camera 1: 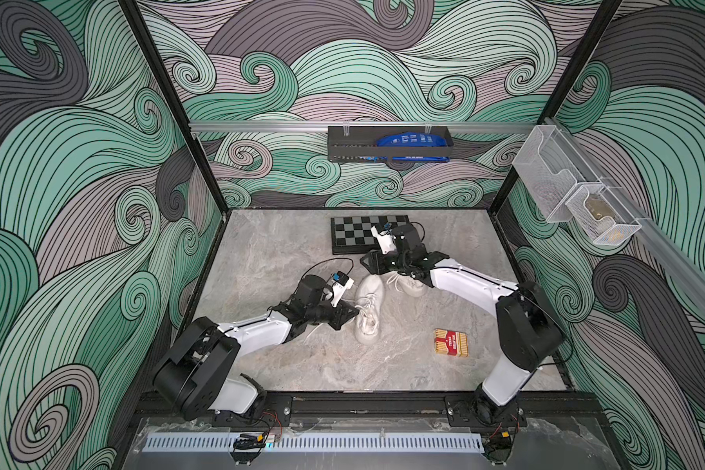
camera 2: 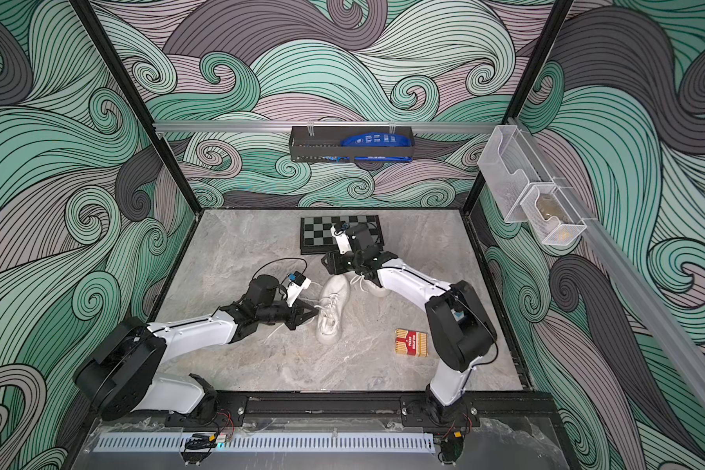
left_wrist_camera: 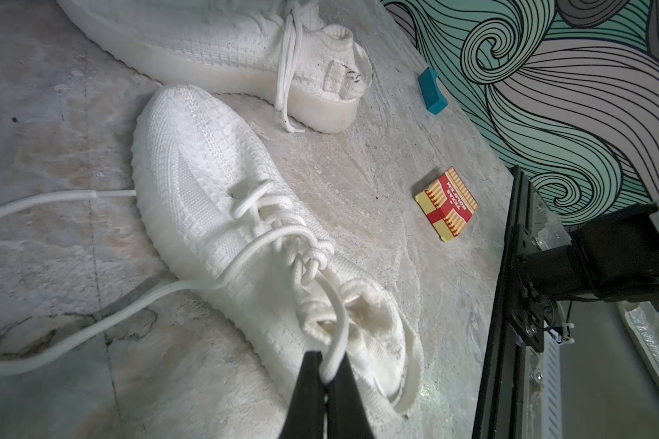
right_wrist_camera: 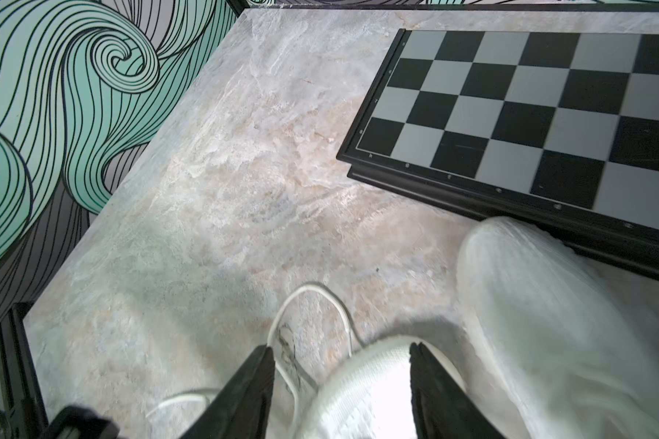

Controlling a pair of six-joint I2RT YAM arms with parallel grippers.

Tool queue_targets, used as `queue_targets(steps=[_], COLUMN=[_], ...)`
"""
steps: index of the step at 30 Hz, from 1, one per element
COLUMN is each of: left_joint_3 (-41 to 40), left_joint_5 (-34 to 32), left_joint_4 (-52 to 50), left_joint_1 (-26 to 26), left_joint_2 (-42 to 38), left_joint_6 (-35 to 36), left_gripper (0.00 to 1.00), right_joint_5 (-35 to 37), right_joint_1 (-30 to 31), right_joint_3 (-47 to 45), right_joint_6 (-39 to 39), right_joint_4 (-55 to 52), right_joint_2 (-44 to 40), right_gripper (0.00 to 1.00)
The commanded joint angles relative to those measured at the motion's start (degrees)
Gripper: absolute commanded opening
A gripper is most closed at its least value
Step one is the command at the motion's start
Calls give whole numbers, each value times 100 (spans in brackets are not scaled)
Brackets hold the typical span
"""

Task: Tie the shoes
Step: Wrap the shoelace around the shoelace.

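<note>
Two white knit shoes lie mid-table. The near shoe [camera 1: 368,311] [camera 2: 331,310] [left_wrist_camera: 221,182] points away from me, with its laces loose on the table. The far shoe [camera 1: 408,286] [camera 2: 377,288] [left_wrist_camera: 206,41] is partly under my right arm. My left gripper [camera 1: 356,312] [camera 2: 315,312] [left_wrist_camera: 326,365] is shut on a lace [left_wrist_camera: 337,323] at the near shoe's collar. My right gripper [camera 1: 365,262] [camera 2: 325,260] [right_wrist_camera: 341,349] hangs open above the near shoe's toe [right_wrist_camera: 373,391], nothing held. A lace loop [right_wrist_camera: 309,289] lies just beyond it.
A chessboard [camera 1: 367,238] [right_wrist_camera: 510,114] lies at the back, close to the right gripper. A red and yellow card box [camera 1: 451,342] [left_wrist_camera: 447,203] sits to the right. A teal block [left_wrist_camera: 432,91] lies near the table's right edge. A black bin [camera 1: 387,144] and mesh baskets [camera 1: 566,195] hang on the walls.
</note>
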Motion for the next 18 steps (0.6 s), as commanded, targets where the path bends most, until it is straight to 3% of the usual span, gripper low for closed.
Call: queue_targets(steps=[1, 7, 18], left_joint_3=[253, 420, 507], left_joint_5=[314, 555, 598], left_joint_4=[95, 104, 138], left_joint_1=[39, 45, 54], left_joint_2=[255, 518, 582], left_joint_6=[2, 36, -12], left_gripper=[0, 0, 0], right_joint_5=[-1019, -2123, -2258], right_joint_1=[51, 146, 362], right_joint_3=[-638, -1312, -1310], right_joint_6=[-784, -1102, -1328], right_joint_4=[49, 224, 226], right_joint_2=[-564, -747, -238], right_gripper=[55, 51, 43])
